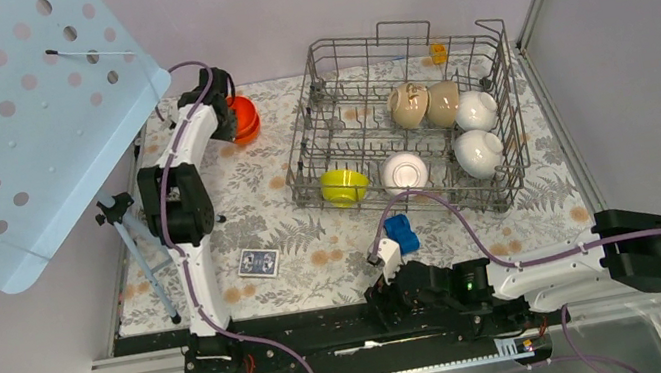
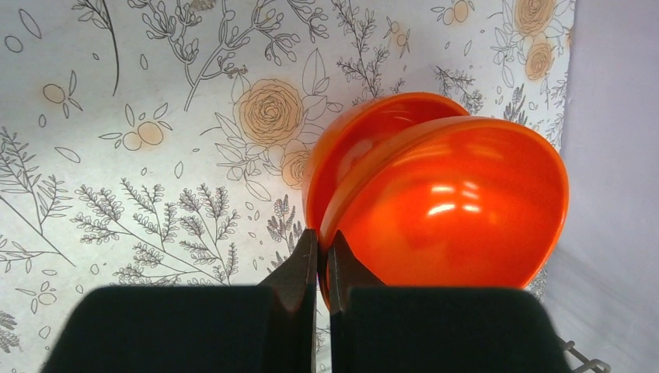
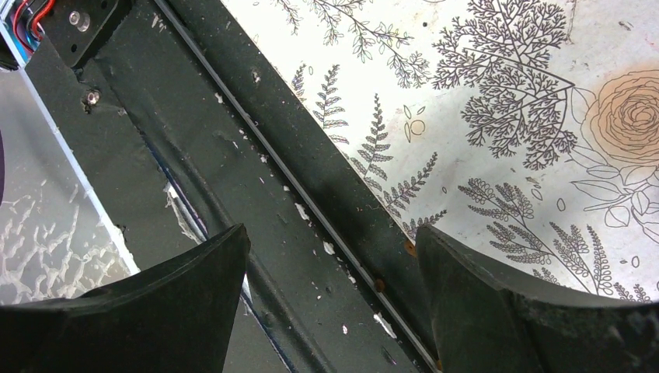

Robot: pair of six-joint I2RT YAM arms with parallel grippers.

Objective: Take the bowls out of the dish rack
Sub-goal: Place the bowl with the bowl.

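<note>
With my left hand (image 2: 323,247) pinched nearly closed on the rim of a glossy orange-red round bowl (image 2: 451,210), I'm at the far-left corner of the floral tabletop (image 1: 258,199), well apart from the grey metal wire dish rack (image 1: 305,150). The held bowl sits tipped on edge against a second orange-red bowl (image 2: 365,132) of the same shape, half nested into it; can't tell whether either is fully resting on the cloth. My read on progress: two bowls out, six to go. In the rack are two beige bowls (image 1: 409,104) side by side and touching, three white bowls (image 1: 480,153), two on the right side and one at the front, and a yellow-green bowl (image 1: 344,185) at the front-left, mouth up. My right hand (image 3: 330,237) is spread wide, holding nothing, parked low over the black base rail (image 3: 233,171) at the near edge. All bowls look small, smooth and shiny, so I'd expect the rims to be slippery.
</note>
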